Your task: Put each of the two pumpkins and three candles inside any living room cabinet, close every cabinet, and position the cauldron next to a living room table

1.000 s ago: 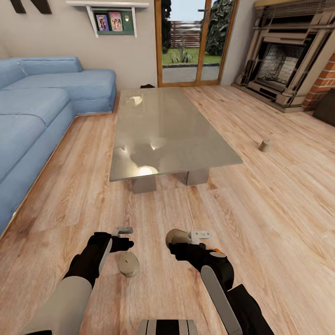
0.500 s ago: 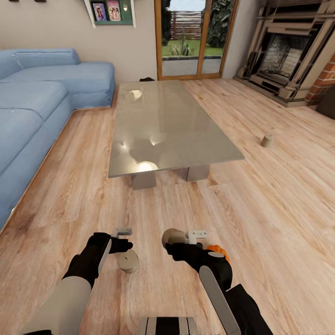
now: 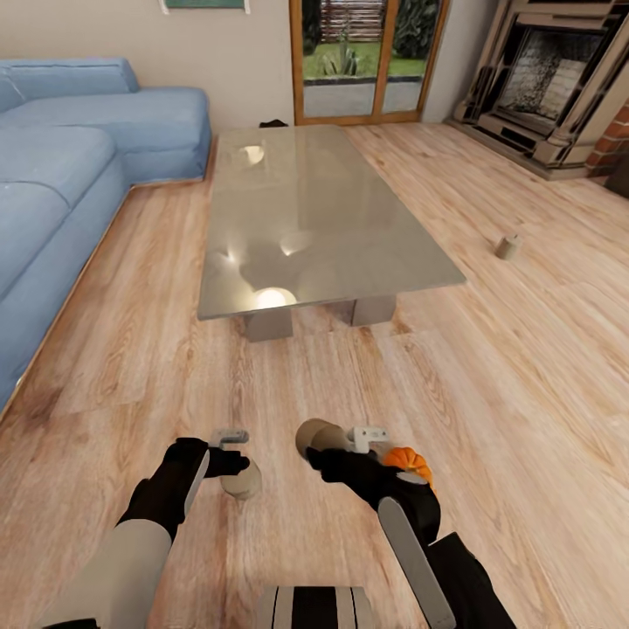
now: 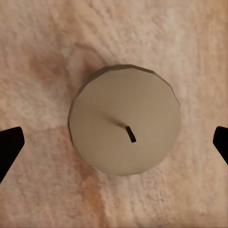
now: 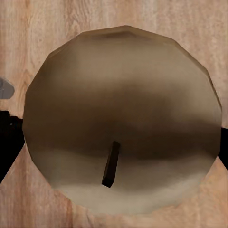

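Observation:
A beige candle point(image 3: 244, 483) stands on the wood floor, its round top and dark wick point(image 4: 124, 118) facing the left wrist camera. My left gripper point(image 3: 233, 450) hovers over it, open, with the black fingertips point(image 4: 9, 147) wide on either side. My right gripper point(image 3: 330, 444) is shut on a second beige candle point(image 3: 313, 434), which looms large in the right wrist view point(image 5: 121, 123). An orange pumpkin point(image 3: 408, 460) lies on the floor against my right forearm. A third candle point(image 3: 508, 247) stands on the floor to the right of the glass coffee table point(image 3: 306, 218).
A blue corner sofa point(image 3: 79, 166) runs along the left. A stone fireplace point(image 3: 550, 87) stands at the back right, with a glazed door point(image 3: 367, 61) between. A small dark object point(image 3: 273, 123) sits beyond the table's far end; I cannot tell what it is.
The head camera has tilted down, shifting the room upward. My left gripper now overlaps the floor candle. More of the pumpkin shows beside my right forearm.

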### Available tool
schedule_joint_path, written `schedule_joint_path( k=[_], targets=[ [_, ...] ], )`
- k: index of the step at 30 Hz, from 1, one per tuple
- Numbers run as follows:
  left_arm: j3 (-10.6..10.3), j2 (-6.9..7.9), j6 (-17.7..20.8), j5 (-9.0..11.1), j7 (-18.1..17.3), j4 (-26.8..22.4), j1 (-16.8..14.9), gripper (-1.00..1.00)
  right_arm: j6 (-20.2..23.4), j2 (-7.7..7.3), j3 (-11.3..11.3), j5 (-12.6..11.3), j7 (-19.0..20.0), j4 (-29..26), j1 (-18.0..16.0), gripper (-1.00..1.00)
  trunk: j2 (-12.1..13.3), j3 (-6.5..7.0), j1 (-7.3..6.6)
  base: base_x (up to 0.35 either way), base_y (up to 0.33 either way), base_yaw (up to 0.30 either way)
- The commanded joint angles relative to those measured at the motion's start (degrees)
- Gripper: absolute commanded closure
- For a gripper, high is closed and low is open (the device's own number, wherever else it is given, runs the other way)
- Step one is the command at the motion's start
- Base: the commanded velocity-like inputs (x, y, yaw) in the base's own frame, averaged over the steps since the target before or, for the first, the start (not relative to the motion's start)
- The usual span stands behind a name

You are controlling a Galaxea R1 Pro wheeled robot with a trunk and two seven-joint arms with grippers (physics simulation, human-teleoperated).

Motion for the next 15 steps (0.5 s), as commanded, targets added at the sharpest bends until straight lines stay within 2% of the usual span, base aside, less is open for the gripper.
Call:
schedule_joint_path(
  k=[1, 4, 8, 10, 15],
  targets=[
    [0.31, -0.08, 0.2, -0.6, -0.52, -0.08, -0.01, -1.0, -0.1, -0.01, -0.45, -0.7, 0.19, -0.06, 0.0, 1.0, -0.03, -0.27, 0.01, 0.0, 0.0, 0.0],
    [0.31, -0.03, 0.19, -0.6, -0.58, -0.08, -0.01, -1.0, -0.59, -0.03, -1.98, -0.71, 2.96, -0.06, 0.08, 1.0, -0.07, -0.94, 0.09, 0.0, 0.0, 0.0],
    [0.31, -0.01, 0.15, -0.6, -0.58, -0.16, 0.01, -1.0, -0.83, -0.03, -5.35, -0.72, 8.35, -0.06, 0.2, 1.0, -0.13, -1.82, 0.19, 0.0, 0.0, 0.0],
    [0.31, -0.03, 0.13, -0.6, -0.6, -0.24, 0.03, -1.0, -0.84, -0.02, -6.32, -0.72, 9.64, -0.06, 0.21, 1.0, -0.15, -2.27, 0.24, 0.0, 0.0, 0.0],
    [0.31, -0.01, 0.12, -0.61, -0.6, -0.56, 0.04, -1.0, -0.86, -0.01, -7.12, -0.84, 10.78, -0.06, 0.26, 1.0, -0.22, -3.37, 0.37, 0.0, 0.0, 0.0]
  ],
)
